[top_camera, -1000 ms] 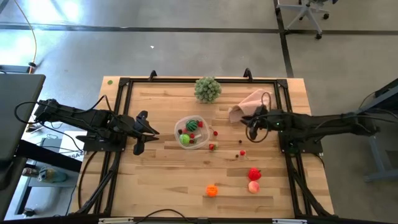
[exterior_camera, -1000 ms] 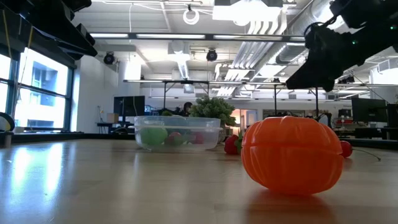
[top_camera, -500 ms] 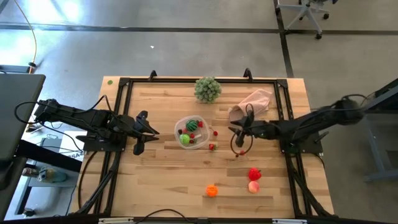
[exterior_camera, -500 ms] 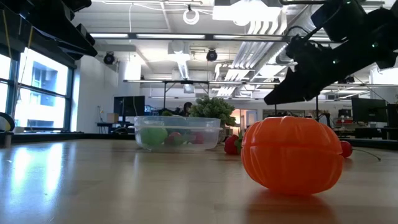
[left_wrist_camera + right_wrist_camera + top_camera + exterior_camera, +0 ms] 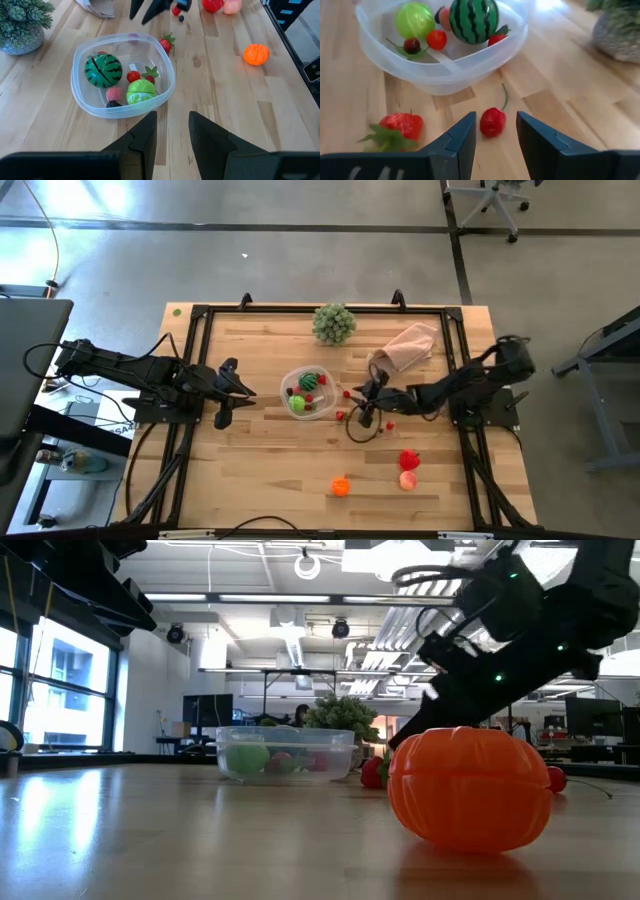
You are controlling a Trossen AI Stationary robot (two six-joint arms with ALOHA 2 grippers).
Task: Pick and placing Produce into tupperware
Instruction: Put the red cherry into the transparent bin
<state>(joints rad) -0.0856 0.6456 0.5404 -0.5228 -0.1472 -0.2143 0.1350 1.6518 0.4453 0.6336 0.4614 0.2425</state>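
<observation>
Because a cherry [image 5: 493,121] lies loose on the bench just beside the tub [image 5: 290,383], which sits mid-bench already holding several pieces, the right hand [image 5: 495,131] straddles it with fingers open, while the left hand [image 5: 243,391] waits slightly parted near the left edge.

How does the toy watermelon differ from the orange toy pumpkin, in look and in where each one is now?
The watermelon is dark green with darker stripes; the pumpkin is plain orange with ribs. The watermelon lies inside the clear tupperware among other pieces; the pumpkin sits alone on the bare wooden table, apart from the container. Both are small, round toy produce, and no claw touches either.
</observation>
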